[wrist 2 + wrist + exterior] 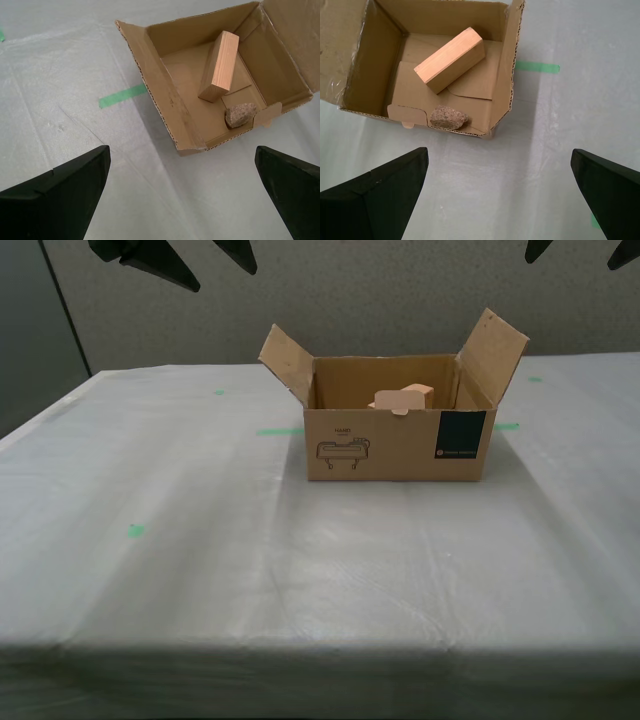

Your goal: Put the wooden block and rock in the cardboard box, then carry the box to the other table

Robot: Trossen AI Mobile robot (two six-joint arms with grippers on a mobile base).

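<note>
The cardboard box point(395, 445) stands open on the other table point(300, 580), a whitish wrinkled top with green tape marks. Inside it the wooden block point(450, 60) lies diagonally on the floor. The rock point(448, 117) lies on the box floor against the front wall. In the exterior view only the block's top point(405, 397) shows above the front wall, and the rock is hidden. My first gripper point(498, 150) hangs open and empty above the table just outside the box. My second gripper point(182, 150) is open and empty too, above the box's other side.
Green tape strips point(278, 431) lie on the sheet beside the box, and a small mark point(135, 530) sits nearer the front. Dark fingers point(160, 265) of both arms show along the exterior view's top edge. A grey wall stands behind the table.
</note>
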